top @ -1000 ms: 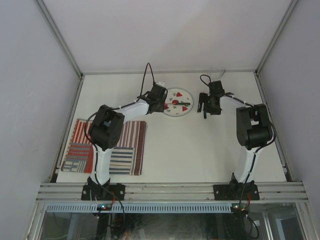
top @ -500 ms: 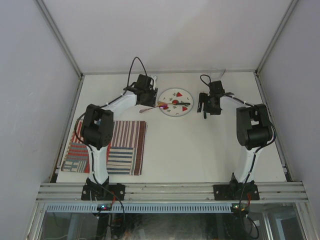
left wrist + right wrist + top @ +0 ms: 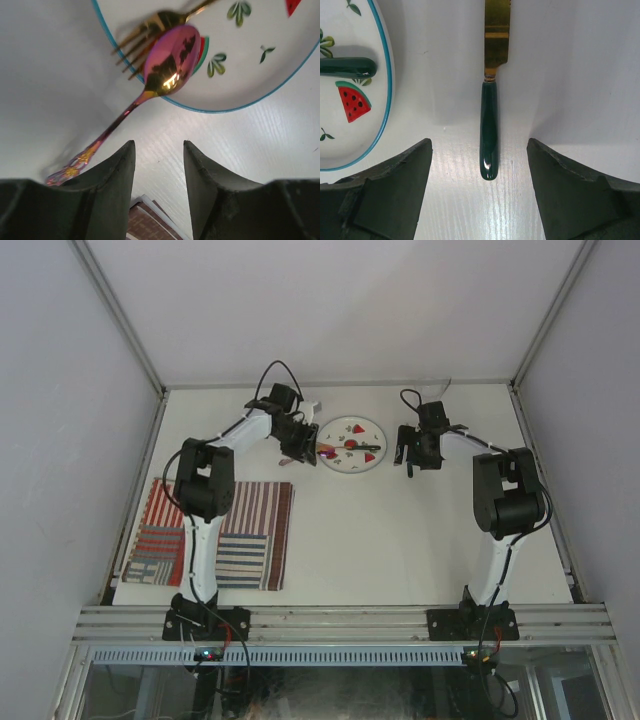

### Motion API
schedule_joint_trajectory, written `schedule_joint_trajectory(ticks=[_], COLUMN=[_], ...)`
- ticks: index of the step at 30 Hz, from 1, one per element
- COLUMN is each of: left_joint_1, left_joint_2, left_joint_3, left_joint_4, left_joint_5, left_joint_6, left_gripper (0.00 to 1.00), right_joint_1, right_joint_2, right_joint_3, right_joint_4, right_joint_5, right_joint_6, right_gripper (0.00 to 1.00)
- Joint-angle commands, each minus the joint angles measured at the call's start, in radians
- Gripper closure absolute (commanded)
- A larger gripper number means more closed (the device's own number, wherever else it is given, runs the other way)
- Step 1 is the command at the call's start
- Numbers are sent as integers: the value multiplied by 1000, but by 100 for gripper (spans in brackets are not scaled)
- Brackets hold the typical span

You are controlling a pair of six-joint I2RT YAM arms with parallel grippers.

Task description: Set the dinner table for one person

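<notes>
Now, watermelon plate, spoon, knife, dinner table

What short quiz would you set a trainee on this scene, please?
1. Fill in: the right pincer's jaws stand ___ on either side of the green-handled knife.
2. True or false: the knife lies on the watermelon plate.
3. The pink spoon's bowl rests on: A the knife; B the plate's rim; C the right pincer.
Key: 1 open. 2 false; it lies on the dinner table, beside the plate. 3 B.
</notes>
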Motion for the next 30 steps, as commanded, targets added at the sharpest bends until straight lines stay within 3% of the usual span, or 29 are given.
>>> schedule_joint_trajectory(ticks=[1, 14, 30], left_joint_1=[-5, 0, 5], left_joint_2=[18, -11, 92], left_joint_3=[16, 38, 340], left_joint_4=[-93, -93, -260], left_joint_5=[84, -35, -119], left_joint_6=[54, 92, 173], left_gripper=[52, 53, 51], right_joint_1=[-4, -4, -4], right_joint_2=[-14, -14, -8], right_joint_3=[13, 13, 20], right_joint_4=[16, 18, 15], right_joint_5=[-16, -17, -29], right_joint_6=[3, 4, -2], right_gripper=[23, 23, 24])
